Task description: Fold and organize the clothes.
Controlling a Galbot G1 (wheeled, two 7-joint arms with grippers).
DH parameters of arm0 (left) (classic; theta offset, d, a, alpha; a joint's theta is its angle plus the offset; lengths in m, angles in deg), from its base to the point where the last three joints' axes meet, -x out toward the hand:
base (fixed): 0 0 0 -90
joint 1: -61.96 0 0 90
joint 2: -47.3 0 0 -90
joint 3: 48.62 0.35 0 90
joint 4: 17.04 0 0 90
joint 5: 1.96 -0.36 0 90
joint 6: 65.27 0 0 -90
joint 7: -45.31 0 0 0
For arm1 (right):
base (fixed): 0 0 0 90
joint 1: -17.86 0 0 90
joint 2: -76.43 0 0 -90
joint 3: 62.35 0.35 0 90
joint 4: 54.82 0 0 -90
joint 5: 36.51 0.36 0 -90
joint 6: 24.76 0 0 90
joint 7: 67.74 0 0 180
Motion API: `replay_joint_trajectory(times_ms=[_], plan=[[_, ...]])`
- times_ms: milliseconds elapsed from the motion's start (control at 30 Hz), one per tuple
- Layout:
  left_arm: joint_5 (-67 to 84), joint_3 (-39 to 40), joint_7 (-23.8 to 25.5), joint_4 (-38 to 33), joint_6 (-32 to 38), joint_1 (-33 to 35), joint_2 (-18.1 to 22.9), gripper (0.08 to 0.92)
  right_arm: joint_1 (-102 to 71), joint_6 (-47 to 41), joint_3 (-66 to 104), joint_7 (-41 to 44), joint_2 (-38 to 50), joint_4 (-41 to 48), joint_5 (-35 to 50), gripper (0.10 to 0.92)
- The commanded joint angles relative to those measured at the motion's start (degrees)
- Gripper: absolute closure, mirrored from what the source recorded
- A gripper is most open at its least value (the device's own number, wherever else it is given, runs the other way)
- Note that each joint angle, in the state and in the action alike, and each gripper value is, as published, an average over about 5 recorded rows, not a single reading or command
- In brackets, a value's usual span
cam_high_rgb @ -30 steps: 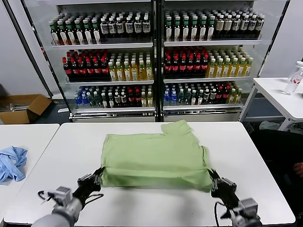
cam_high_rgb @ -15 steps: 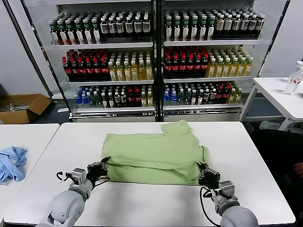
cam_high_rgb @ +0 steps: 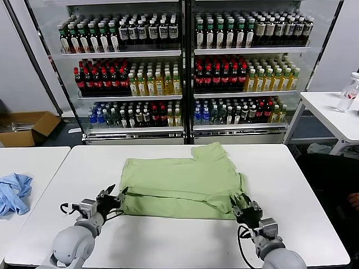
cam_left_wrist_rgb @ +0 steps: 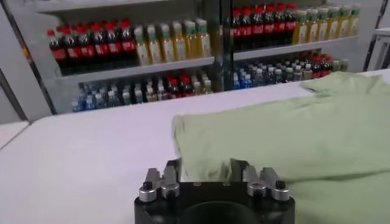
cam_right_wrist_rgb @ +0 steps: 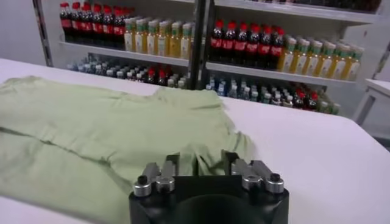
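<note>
Closest to the robot, the left hand (cam_high_rgb: 114, 197) hovers low over the white counter (cam_high_rgb: 168, 244), right at the near left corner of the light green short-sleeved cotton shirt (cam_high_rgb: 182, 179). Its fingers are spread apart and hold nothing. The right hand (cam_high_rgb: 247, 212) is at the near right corner of the shirt, fingers spread too, with the cloth lying loose in front of it. It is hard to tell if a fingertip touches the hem or just sits beside it.

The shirt lies flat in the middle of the counter. Its near part is doubled over, so a fold line runs across it from side to side. I think the two hands are at the corners because that is where you let go after laying an edge down. The fold looks partly done; one sleeve pokes out at the far edge.

To the left of the shirt, well apart on another white counter, lies a crumpled light blue cloth (cam_high_rgb: 14, 193). Behind the shirt stand tall glass-door fridges (cam_high_rgb: 185, 73) full of bottles. A brown cardboard box (cam_high_rgb: 28, 128) sits on the floor, far left of the shirt.
</note>
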Motion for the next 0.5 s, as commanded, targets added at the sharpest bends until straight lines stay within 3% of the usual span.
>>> replay_joint_trajectory(times_ms=[33, 233, 367, 500], plan=[[5.5, -2.0, -2.8, -6.2, -4.5, 8.4, -1.8, 0.346, -2.6, -0.6, 0.7, -2.4, -1.3, 1.9, 1.3, 0.348], [5.1, -1.0, -3.6, -4.4, -4.6, 7.9, -0.9, 0.199, -0.9, -0.5, 0.5, -2.4, -1.7, 4.2, 4.1, 0.231], [5.4, -0.8, -3.6, -4.4, -4.6, 7.7, -0.8, 0.209, -0.5, -0.4, 0.6, -2.0, -1.7, 4.3, 4.8, 0.314], [5.5, -0.3, -3.5, -4.1, -4.6, 7.3, -0.6, 0.313, 0.2, -0.6, 0.2, -1.9, -1.7, 5.4, 5.2, 0.426]])
